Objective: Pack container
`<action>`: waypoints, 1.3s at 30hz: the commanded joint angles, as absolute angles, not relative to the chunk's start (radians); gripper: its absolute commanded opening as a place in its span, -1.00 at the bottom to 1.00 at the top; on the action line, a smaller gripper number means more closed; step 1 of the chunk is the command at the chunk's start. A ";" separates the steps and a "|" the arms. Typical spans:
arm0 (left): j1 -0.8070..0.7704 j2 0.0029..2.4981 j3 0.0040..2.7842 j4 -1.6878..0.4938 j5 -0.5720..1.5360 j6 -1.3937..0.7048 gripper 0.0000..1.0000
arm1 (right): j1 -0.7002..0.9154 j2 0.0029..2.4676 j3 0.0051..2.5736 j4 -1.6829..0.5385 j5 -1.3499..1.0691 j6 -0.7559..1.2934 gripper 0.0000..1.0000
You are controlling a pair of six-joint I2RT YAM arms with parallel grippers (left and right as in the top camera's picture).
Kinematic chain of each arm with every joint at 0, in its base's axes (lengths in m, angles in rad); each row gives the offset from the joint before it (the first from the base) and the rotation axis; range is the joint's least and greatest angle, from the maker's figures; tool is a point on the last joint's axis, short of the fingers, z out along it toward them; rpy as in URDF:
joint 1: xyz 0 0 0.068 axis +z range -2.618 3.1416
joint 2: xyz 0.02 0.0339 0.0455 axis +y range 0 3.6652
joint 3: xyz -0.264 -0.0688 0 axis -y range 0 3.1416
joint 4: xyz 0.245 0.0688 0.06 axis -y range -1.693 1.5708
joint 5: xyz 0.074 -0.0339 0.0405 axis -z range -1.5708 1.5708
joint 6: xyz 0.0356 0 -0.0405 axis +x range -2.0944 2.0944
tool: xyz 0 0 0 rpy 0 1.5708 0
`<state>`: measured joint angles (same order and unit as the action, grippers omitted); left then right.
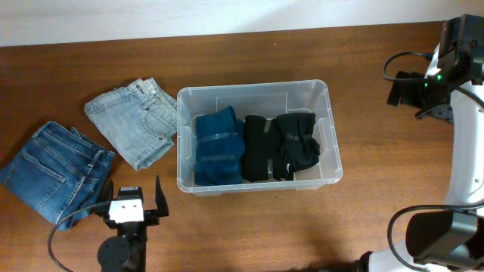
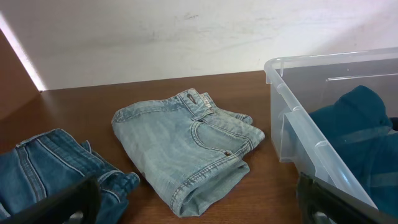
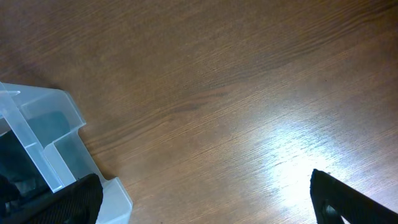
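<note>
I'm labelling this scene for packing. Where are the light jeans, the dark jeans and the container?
light jeans (image 1: 130,122): overhead view, centre of the folded fabric.
dark jeans (image 1: 51,171): overhead view, centre of the folded fabric.
container (image 1: 257,186): overhead view, on its near long wall.

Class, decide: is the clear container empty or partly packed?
Partly packed: the container holds a blue folded garment beside black garments.

1 container (image 1: 257,88), centre frame. 3 folded items inside: 1 blue garment (image 1: 218,147), 2 black, i.e. middle black garment (image 1: 257,147) and right black garment (image 1: 296,142). 2 folded jeans at left of frame: light jeans (image 1: 130,121), dark jeans (image 1: 53,170).
</note>
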<state>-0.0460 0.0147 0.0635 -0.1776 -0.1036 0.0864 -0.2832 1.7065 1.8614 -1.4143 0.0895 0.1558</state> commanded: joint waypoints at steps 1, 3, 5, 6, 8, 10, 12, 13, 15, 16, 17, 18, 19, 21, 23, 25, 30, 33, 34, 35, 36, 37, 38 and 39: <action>-0.040 0.008 0.054 -0.176 -0.093 0.096 0.99 | -0.289 1.708 1.864 -1.418 0.102 0.162 0.97; -0.040 0.008 0.054 -0.176 -0.093 0.096 0.99 | -0.289 1.708 1.864 -1.418 0.102 0.162 0.97; -0.040 0.008 0.054 -0.176 -0.093 0.096 1.00 | -0.289 1.708 1.864 -1.418 0.102 0.162 0.97; -0.040 0.008 0.054 -0.176 -0.094 0.096 0.99 | -0.289 1.708 1.864 -1.418 0.102 0.162 0.97; -0.040 0.008 0.054 -0.176 -0.093 0.096 0.99 | -0.289 1.708 1.864 -1.418 0.102 0.162 0.97; -0.040 0.008 0.054 -0.176 -0.093 0.096 0.99 | -0.289 1.708 1.864 -1.418 0.102 0.162 0.97; -0.040 0.008 0.054 -0.167 -0.094 0.096 0.99 | -0.289 1.708 1.864 -1.418 0.102 0.162 0.97; -0.040 0.008 0.054 -0.164 -0.093 0.096 0.99 | -0.289 1.708 1.864 -1.418 0.102 0.162 0.97; -0.040 0.008 0.054 -0.166 -0.093 0.096 1.00 | -0.289 1.708 1.864 -1.418 0.102 0.162 0.97; -0.040 0.008 0.054 -0.167 -0.094 0.096 1.00 | -0.289 1.708 1.864 -1.418 0.102 0.162 0.97; -0.040 0.008 0.054 -0.167 -0.098 0.099 0.99 | -0.289 1.708 1.864 -1.418 0.102 0.162 0.97; -0.040 0.008 0.054 -0.164 -0.113 0.112 0.99 | -0.289 1.708 1.864 -1.418 0.102 0.162 0.97; -0.040 0.008 0.054 -0.159 -0.125 0.111 0.99 | -0.289 1.708 1.864 -1.418 0.102 0.162 0.97; -0.040 0.008 0.054 -0.145 -0.126 0.110 0.99 | -0.289 1.708 1.864 -1.418 0.102 0.162 0.97; -0.041 0.008 0.054 -0.132 -0.123 0.110 0.99 | -0.289 1.708 1.864 -1.418 0.102 0.162 0.97; -0.041 0.008 0.054 -0.128 -0.123 0.110 0.99 | -0.289 1.708 1.864 -1.418 0.102 0.162 0.98; -0.041 0.008 0.054 -0.129 -0.124 0.110 0.99 | -0.289 1.708 1.864 -1.418 0.102 0.162 0.98; -0.041 0.008 0.054 -0.131 -0.124 0.110 0.99 | -0.289 1.708 1.864 -1.418 0.102 0.162 0.97; -0.041 0.008 0.054 -0.131 -0.124 0.110 0.99 | -0.289 1.708 1.864 -1.418 0.102 0.162 0.97; -0.041 0.008 0.054 -0.131 -0.124 0.110 0.99 | -0.289 1.708 1.864 -1.418 0.102 0.162 0.97; -0.041 0.008 0.054 -0.130 -0.124 0.110 0.99 | -0.289 1.708 1.864 -1.418 0.102 0.162 0.97; -0.041 0.008 0.054 -0.130 -0.123 0.110 0.99 | -0.289 1.708 1.864 -1.418 0.102 0.162 0.97; -0.041 0.008 0.054 -0.127 -0.124 0.110 0.99 | -0.289 1.708 1.864 -1.418 0.102 0.162 0.97; -0.041 0.008 0.054 -0.121 -0.123 0.110 0.99 | -0.289 1.708 1.864 -1.418 0.102 0.162 0.97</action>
